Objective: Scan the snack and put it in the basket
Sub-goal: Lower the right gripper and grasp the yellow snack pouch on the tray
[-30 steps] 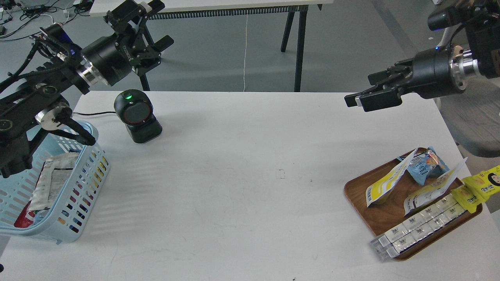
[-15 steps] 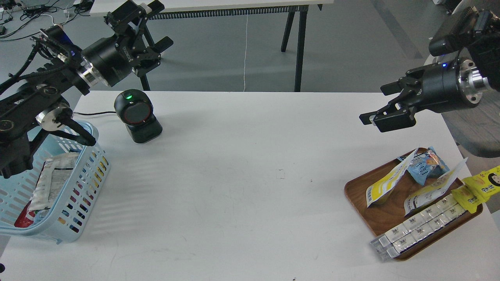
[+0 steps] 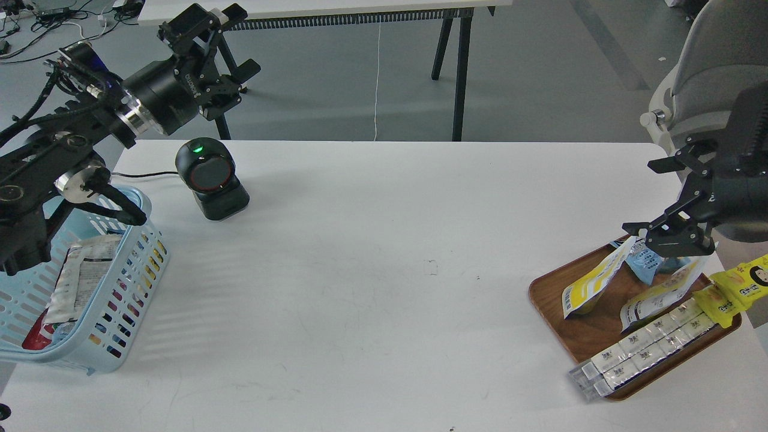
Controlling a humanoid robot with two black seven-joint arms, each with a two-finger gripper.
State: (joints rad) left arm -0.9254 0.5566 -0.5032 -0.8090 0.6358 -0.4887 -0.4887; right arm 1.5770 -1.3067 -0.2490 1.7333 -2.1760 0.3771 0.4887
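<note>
On the left stands our light blue basket [image 3: 129, 288] with slotted sides. Inside it lies a white packet [image 3: 78, 276] with dark print too small to read, and something red [image 3: 36, 337] sits in the corner below it. Our left gripper [image 3: 217, 37] is held up high past the far edge of the white table [image 3: 372, 252], fingers spread wide and holding nothing. Just below it on the table is a black scanner [image 3: 207, 177] with a green light on top.

On the right is a brown wooden tray [image 3: 591, 336]. The snack [image 3: 657, 297], a flat white pouch with a yellow panel, lies in it. Beside it are another white and yellow pouch [image 3: 591, 282], a small blue packet [image 3: 648, 263], long clear-wrapped packs [image 3: 645, 348] and a yellow packet with a cartoon face [image 3: 741, 288] over the rim. Our right gripper [image 3: 672, 231] hangs just above the blue packet and the snack's top corner, fingers apart, pinching nothing.
</note>
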